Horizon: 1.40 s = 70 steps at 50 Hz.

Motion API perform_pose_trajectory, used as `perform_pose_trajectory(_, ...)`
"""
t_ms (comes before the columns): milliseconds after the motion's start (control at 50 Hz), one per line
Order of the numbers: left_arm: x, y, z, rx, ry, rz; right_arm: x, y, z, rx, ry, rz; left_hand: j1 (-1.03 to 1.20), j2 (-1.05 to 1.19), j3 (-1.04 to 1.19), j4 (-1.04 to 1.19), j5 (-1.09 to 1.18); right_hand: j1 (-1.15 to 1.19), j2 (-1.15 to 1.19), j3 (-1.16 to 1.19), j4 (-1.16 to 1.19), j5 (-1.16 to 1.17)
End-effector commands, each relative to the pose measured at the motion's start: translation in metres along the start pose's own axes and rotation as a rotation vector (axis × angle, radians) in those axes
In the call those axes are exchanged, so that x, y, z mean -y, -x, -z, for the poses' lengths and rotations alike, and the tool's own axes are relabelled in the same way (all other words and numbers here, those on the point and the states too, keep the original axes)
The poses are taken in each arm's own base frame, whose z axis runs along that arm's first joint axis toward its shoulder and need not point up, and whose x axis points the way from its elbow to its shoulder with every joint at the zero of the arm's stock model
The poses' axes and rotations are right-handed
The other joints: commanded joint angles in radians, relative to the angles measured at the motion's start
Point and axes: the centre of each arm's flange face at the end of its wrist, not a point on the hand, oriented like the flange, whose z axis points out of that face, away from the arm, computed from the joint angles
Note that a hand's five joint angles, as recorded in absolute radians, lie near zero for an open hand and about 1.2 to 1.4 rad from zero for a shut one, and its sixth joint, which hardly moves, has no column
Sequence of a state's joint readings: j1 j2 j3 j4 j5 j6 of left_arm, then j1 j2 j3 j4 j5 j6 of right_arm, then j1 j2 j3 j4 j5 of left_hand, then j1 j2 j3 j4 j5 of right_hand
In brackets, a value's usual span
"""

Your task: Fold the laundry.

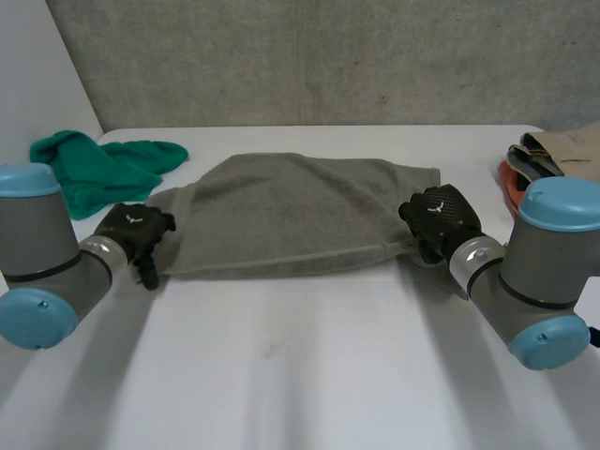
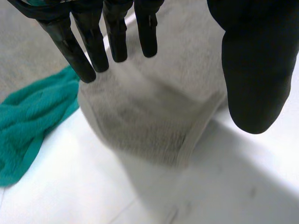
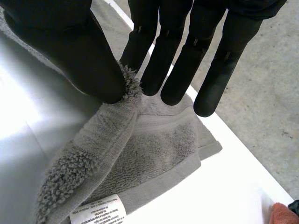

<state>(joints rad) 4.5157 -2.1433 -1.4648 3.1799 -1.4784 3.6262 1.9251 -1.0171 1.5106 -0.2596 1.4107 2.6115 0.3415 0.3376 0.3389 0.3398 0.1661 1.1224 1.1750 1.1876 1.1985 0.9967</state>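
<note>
While the right hand (image 3: 70,51) pinches a towel (image 3: 140,154) corner against its thumb, the other end lies under the left hand's (image 2: 254,65) straight, spread fingers (image 2: 117,37).

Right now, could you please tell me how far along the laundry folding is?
Done: the grey towel lies spread flat, apparently folded once, with two layers at its labelled end. In hand: the right hand pinches that end between thumb and fingers; the left hand is open over the opposite end. Left: further folds, and the green cloth lies crumpled, untouched.
</note>
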Motion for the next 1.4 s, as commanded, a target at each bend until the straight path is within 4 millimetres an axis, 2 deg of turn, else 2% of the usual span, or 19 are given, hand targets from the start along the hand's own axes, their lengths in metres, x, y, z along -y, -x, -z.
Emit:
perform_pose_trajectory(20, -0.020, 0.009, -0.011, 0.011, 0.071, -0.055, 0.000, 0.002, 0.001, 0.004, 0.002, -0.005, 0.180, 0.184, 0.183, 0.182, 0.181, 0.274, 0.221, 0.209, 0.198, 0.225)
perform_pose_trajectory(200, -0.016, 0.013, -0.028, 0.043, 0.018, -0.074, 0.000, 0.005, 0.002, 0.012, 0.003, -0.008, 0.517, 0.521, 0.520, 0.519, 0.518, 0.274, 0.221, 0.209, 0.198, 0.225)
perform_pose_trajectory(220, -0.015, 0.014, -0.030, 0.047, 0.013, -0.071, 0.000, 0.005, 0.002, 0.012, 0.003, -0.008, 0.593, 0.597, 0.596, 0.595, 0.594, 0.274, 0.221, 0.209, 0.198, 0.225)
perform_pose_trajectory(260, -0.015, 0.016, -0.033, 0.046, 0.009, -0.067, -0.002, 0.004, 0.001, 0.010, 0.009, -0.009, 1.024, 1.028, 1.027, 1.026, 1.025, 0.274, 0.221, 0.209, 0.198, 0.225)
perform_pose_trajectory(280, -0.015, 0.017, -0.033, 0.050, 0.009, -0.066, -0.002, 0.003, 0.001, 0.009, 0.010, -0.011, 1.054, 1.058, 1.057, 1.056, 1.055, 0.274, 0.221, 0.209, 0.198, 0.225)
perform_pose_trajectory(300, -0.014, 0.018, -0.033, 0.054, 0.008, -0.064, -0.003, 0.003, 0.001, 0.008, 0.012, -0.013, 1.055, 1.059, 1.057, 1.056, 1.056, 0.274, 0.221, 0.209, 0.198, 0.225)
perform_pose_trajectory(420, -0.002, 0.029, -0.026, 0.083, -0.019, -0.032, -0.006, -0.008, 0.003, 0.009, 0.067, -0.084, 1.055, 1.059, 1.057, 1.056, 1.056, -0.243, -0.295, -0.308, -0.319, -0.292)
perform_pose_trajectory(560, 0.009, 0.038, -0.018, 0.108, -0.054, 0.003, -0.012, -0.027, 0.008, 0.030, 0.204, -0.313, 1.055, 1.059, 1.057, 1.056, 1.056, -0.478, -0.530, -0.543, -0.554, -0.527)
perform_pose_trajectory(700, 0.015, 0.038, -0.017, 0.104, -0.070, 0.005, -0.026, -0.027, 0.019, 0.069, 0.288, -0.479, 1.055, 1.059, 1.057, 1.056, 1.056, -0.540, -0.592, -0.605, -0.616, -0.589)
perform_pose_trajectory(860, 0.025, 0.039, -0.016, 0.115, -0.095, 0.002, -0.033, -0.020, 0.015, 0.022, 0.238, -0.550, 1.055, 1.059, 1.057, 1.056, 1.056, -0.546, -0.598, -0.611, -0.622, -0.594)
perform_pose_trajectory(1040, 0.036, 0.042, -0.009, 0.123, -0.120, 0.009, -0.041, -0.006, 0.001, -0.043, 0.252, -0.592, 1.055, 1.059, 1.057, 1.056, 1.056, -0.437, -0.490, -0.503, -0.514, -0.486)
perform_pose_trajectory(1080, 0.039, 0.041, -0.006, 0.122, -0.124, 0.009, -0.044, -0.005, -0.001, -0.059, 0.263, -0.595, 1.055, 1.059, 1.057, 1.056, 1.056, -0.250, -0.303, -0.316, -0.326, -0.299)
perform_pose_trajectory(1100, 0.041, 0.040, -0.002, 0.118, -0.124, 0.006, -0.044, -0.008, -0.004, -0.085, 0.265, -0.597, 1.055, 1.059, 1.057, 1.056, 1.056, 0.269, 0.216, 0.203, 0.192, 0.220)
perform_pose_trajectory(1160, 0.040, 0.037, 0.006, 0.105, -0.100, 0.002, -0.045, -0.011, 0.000, -0.121, 0.291, -0.596, 1.055, 1.059, 1.057, 1.056, 1.056, 0.274, 0.221, 0.209, 0.198, 0.225)
perform_pose_trajectory(1240, 0.038, 0.031, 0.032, 0.066, -0.021, -0.047, -0.033, -0.020, 0.021, -0.142, 0.293, -0.461, 1.055, 1.059, 1.057, 1.056, 1.056, 0.274, 0.221, 0.209, 0.198, 0.225)
perform_pose_trajectory(1260, 0.036, 0.027, 0.048, 0.036, 0.029, -0.082, -0.020, -0.033, 0.033, -0.145, 0.268, -0.334, 1.055, 1.059, 1.057, 1.056, 1.056, 0.274, 0.221, 0.209, 0.198, 0.225)
perform_pose_trajectory(1320, 0.031, 0.021, 0.083, -0.025, 0.117, -0.171, -0.008, -0.044, 0.056, -0.109, 0.279, -0.091, 1.055, 1.059, 1.057, 1.056, 1.056, 0.274, 0.221, 0.209, 0.198, 0.225)
perform_pose_trajectory(1340, 0.030, 0.019, 0.091, -0.042, 0.136, -0.195, -0.009, -0.043, 0.070, -0.061, 0.316, 0.064, 1.055, 1.059, 1.057, 1.056, 1.056, 0.274, 0.221, 0.209, 0.198, 0.225)
perform_pose_trajectory(1400, 0.021, 0.015, 0.114, -0.102, 0.202, -0.297, -0.021, -0.037, 0.092, 0.052, 0.420, 0.283, 1.055, 1.059, 1.057, 1.056, 1.056, 0.274, 0.221, 0.209, 0.198, 0.225)
